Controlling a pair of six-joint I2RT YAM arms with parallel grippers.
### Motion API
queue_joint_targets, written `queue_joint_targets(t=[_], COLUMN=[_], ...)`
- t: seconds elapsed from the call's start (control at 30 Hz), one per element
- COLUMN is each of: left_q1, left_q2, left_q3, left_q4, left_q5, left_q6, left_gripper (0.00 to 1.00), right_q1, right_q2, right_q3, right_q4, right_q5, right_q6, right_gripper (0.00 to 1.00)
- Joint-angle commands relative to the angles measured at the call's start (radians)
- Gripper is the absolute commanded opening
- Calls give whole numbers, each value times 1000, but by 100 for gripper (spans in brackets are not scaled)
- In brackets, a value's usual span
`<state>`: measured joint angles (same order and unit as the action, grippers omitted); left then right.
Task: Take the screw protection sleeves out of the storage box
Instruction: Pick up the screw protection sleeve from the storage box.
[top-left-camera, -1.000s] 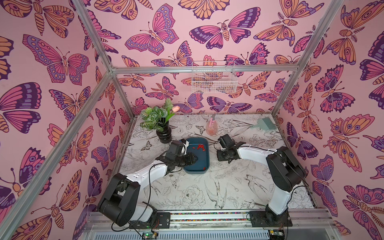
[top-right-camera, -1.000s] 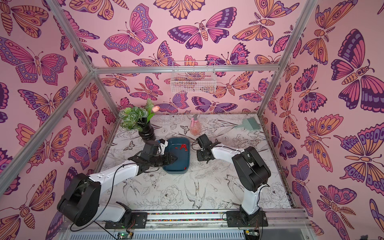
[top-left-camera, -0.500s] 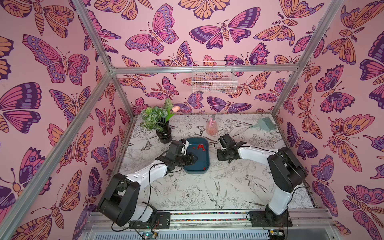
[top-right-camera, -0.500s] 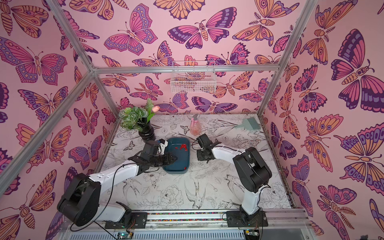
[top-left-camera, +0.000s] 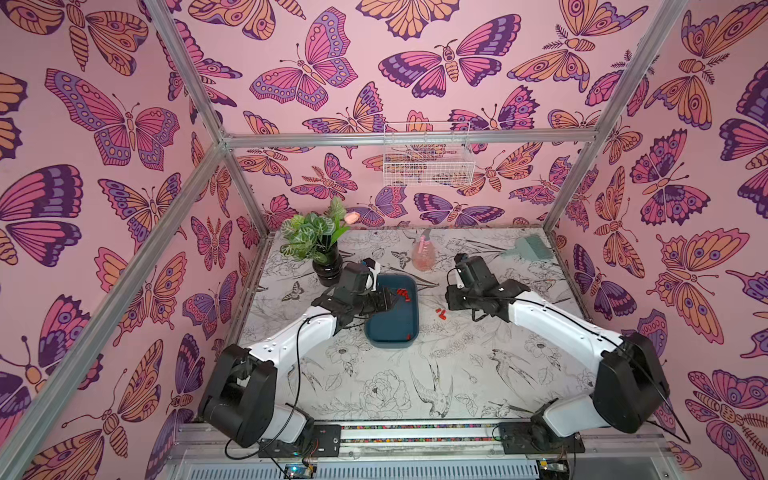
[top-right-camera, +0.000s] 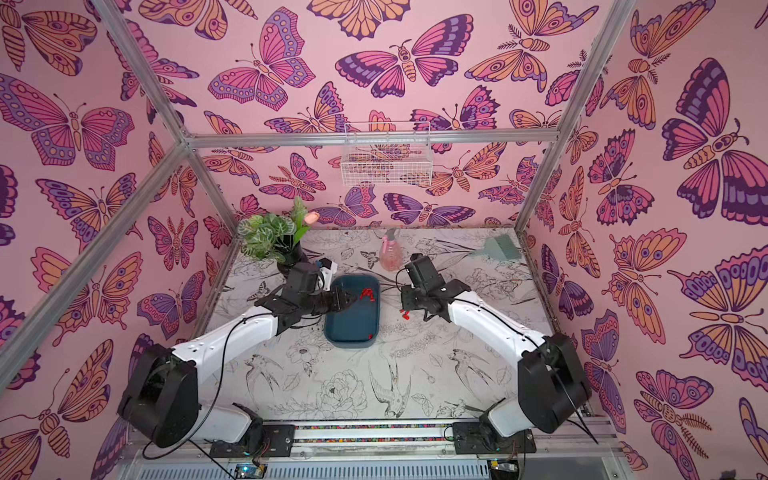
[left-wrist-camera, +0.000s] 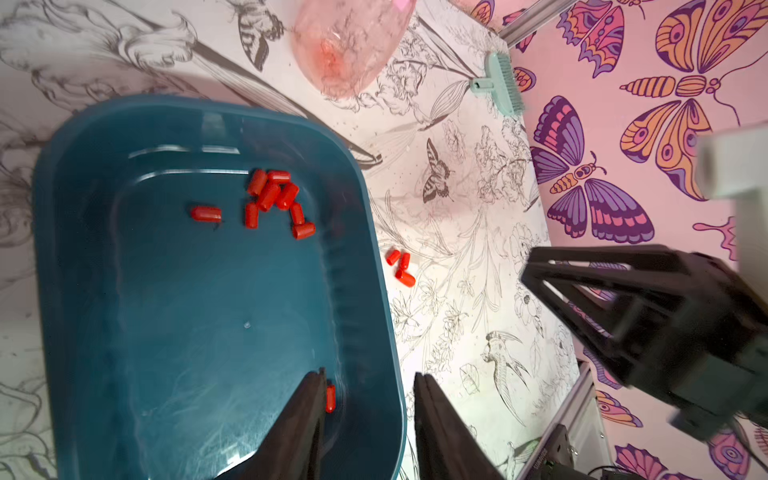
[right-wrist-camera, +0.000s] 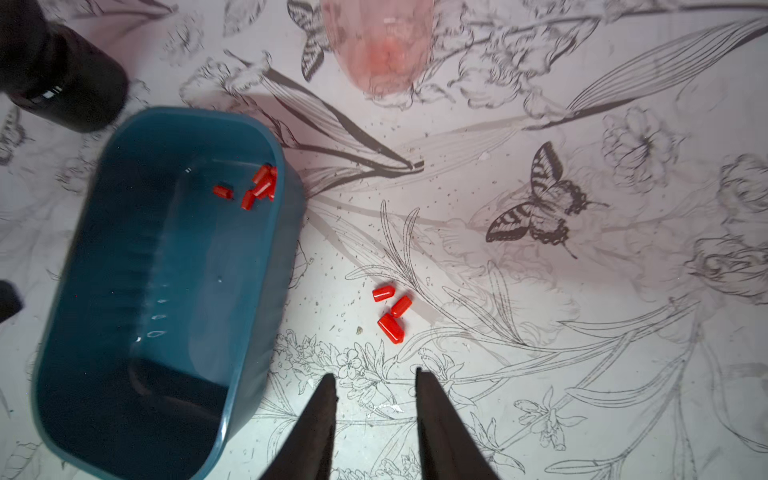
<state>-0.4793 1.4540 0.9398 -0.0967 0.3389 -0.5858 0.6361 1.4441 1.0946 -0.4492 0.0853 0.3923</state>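
Observation:
The teal storage box (top-left-camera: 390, 328) lies mid-table. Several red screw protection sleeves (left-wrist-camera: 276, 195) cluster at its far end, and a single one (left-wrist-camera: 330, 398) lies by its near right corner. Three sleeves (right-wrist-camera: 392, 309) lie on the table just right of the box, also visible in a top view (top-left-camera: 440, 313). My left gripper (left-wrist-camera: 369, 372) hangs over the box (left-wrist-camera: 166, 311) with jaws apart and nothing between them. My right gripper (right-wrist-camera: 374, 374) stands open over bare table, a short way behind the three loose sleeves. In a top view it (top-left-camera: 451, 304) is right of the box.
A potted plant (top-left-camera: 328, 270) stands left of the box's far end. A pink spray bottle (top-left-camera: 424, 257) is behind the box and a pale green brush (top-left-camera: 532, 247) lies at the back right. A white wire basket (top-left-camera: 428, 160) hangs on the back wall.
My right gripper's jaws have opened and the right arm has risen, uncovering the sleeves on the table. The left arm has also risen a little.

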Motion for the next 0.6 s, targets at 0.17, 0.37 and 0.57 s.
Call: queue_joint_targets(t=[0.17, 0.37, 0.57], left_q1=[-5, -18, -25], left_q2=[126, 193, 286], left_q3=[98, 138, 208], left_q4=[-85, -103, -149], left_q5=[-82, -151, -236], left_q6=[86, 121, 177], left_gripper=[37, 37, 36], right_q1=[-7, -34, -96], right_q2=[-173, -289, -365], right_q3=[-36, -78, -120], right_q4=[-101, -127, -159], right_q5=[67, 96, 72], right_q6=[-6, -21, -35], right_gripper=[38, 39, 39])
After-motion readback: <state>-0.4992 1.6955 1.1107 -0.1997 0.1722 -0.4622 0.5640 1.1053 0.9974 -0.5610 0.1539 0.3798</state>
